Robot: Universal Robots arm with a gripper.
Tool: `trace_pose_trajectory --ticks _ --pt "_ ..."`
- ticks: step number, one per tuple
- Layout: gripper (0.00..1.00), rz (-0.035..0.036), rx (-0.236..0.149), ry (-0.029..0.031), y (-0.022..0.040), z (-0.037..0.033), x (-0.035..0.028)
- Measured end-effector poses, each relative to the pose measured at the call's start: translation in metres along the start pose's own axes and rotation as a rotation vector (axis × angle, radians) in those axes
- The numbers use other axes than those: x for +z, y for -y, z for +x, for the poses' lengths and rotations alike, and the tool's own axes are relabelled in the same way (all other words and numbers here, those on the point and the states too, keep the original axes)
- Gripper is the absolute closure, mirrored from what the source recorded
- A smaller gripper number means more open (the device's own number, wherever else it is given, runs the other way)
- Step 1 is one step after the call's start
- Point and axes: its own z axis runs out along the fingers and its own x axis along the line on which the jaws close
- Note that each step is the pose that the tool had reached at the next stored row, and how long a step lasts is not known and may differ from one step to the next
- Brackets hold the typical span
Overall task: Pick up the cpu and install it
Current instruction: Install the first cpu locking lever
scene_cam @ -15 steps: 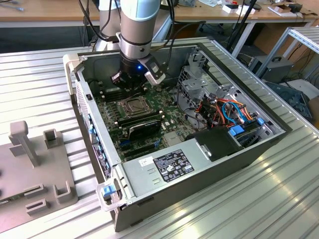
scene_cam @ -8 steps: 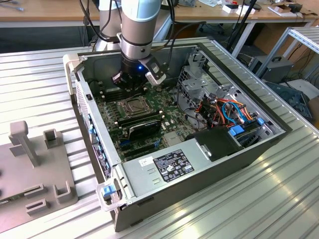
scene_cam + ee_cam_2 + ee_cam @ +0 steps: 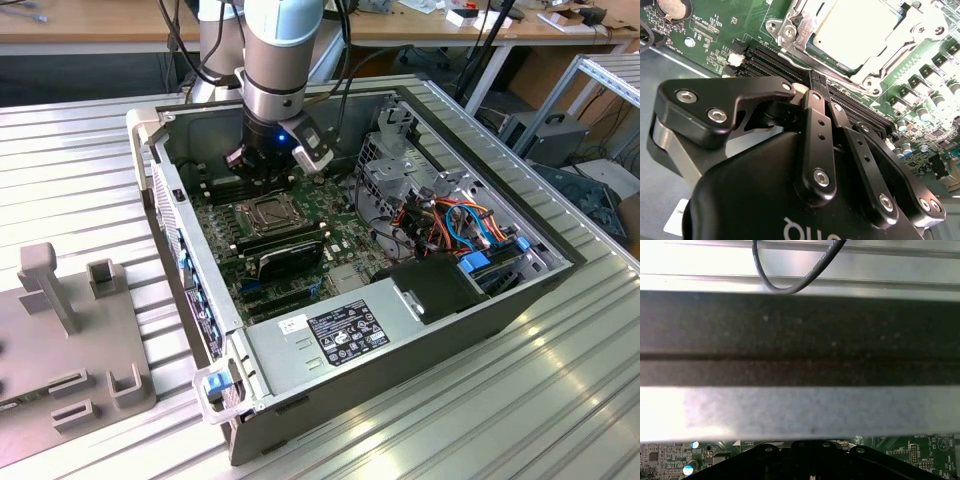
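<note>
The cpu [image 3: 855, 32] lay silvery face up in the socket [image 3: 805, 25], inside its metal frame on the green motherboard [image 3: 300, 245] of the open computer case [image 3: 400, 350] on the ribbed table [image 3: 80, 170]. The gripper [image 3: 819, 82] hung just beside the socket on its far side; its jaws were closed, fingertips together, holding nothing.
</note>
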Motion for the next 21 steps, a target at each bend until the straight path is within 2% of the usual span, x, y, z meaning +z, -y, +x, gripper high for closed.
trace_pose_trajectory --ticks 12,21 --pt "0.89 0.0077 -0.001 -0.0001 0.0017 0.0 0.0007" --pt "0.89 0.0124 -0.001 -0.0001 0.0022 0.0003 0.0043"
